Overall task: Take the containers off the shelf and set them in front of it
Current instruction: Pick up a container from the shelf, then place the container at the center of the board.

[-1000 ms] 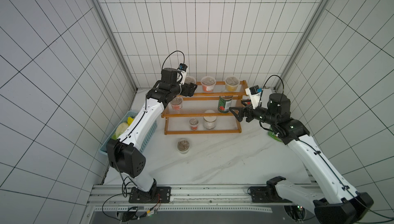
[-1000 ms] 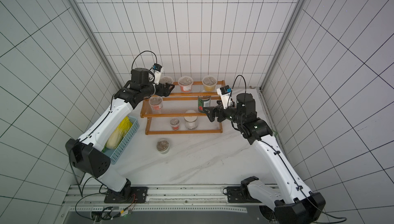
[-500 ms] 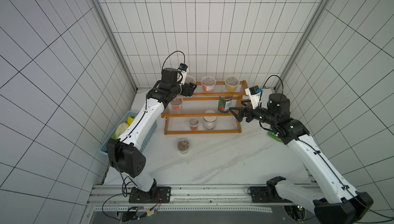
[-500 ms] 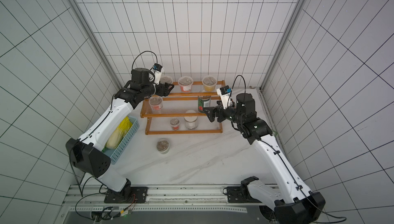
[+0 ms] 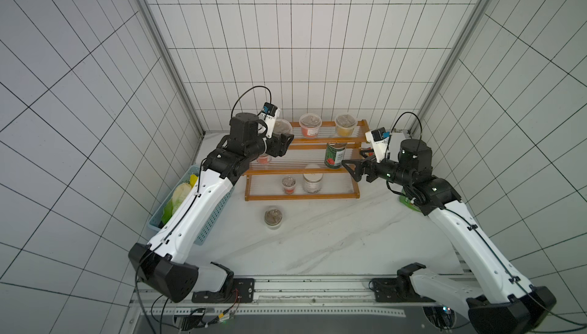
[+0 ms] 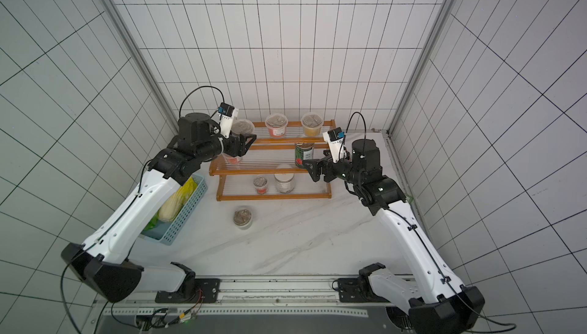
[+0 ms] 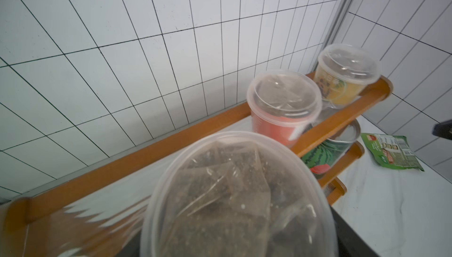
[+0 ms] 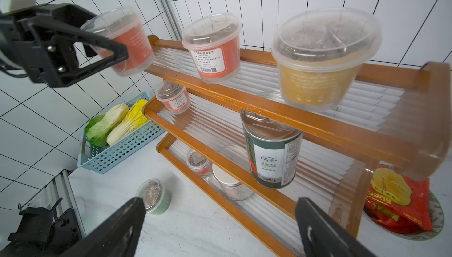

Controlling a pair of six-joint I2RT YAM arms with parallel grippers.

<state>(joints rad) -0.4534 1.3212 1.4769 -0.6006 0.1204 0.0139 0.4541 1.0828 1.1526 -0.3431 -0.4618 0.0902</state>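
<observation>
The shelf (image 5: 301,197) stands at the back wall. My left gripper (image 5: 286,137) is shut on a red cup (image 8: 129,40) lifted off the left end of the top tier, whose clear lid (image 7: 239,194) fills the left wrist view. On the top tier stand another red cup (image 5: 310,124) and a yellow cup (image 5: 345,124). The middle tier holds the can (image 5: 335,155) and a small red cup (image 5: 263,158). On the bottom tier are a small cup (image 5: 289,184) and the white-lidded jar (image 5: 313,181). A green cup (image 5: 273,217) stands on the table in front. My right gripper (image 5: 352,159) hangs open beside the can, holding nothing.
A light-blue basket (image 5: 206,221) with cabbages lies left of the shelf, under my left arm. A bowl (image 8: 435,206) holding a red snack packet sits behind the shelf's right end, and a green packet (image 7: 389,155) lies on the table there. Tiled walls close in on three sides.
The left jaws have closed in a little around the red cup and lifted it off the top tier. The right arm has not moved.
</observation>
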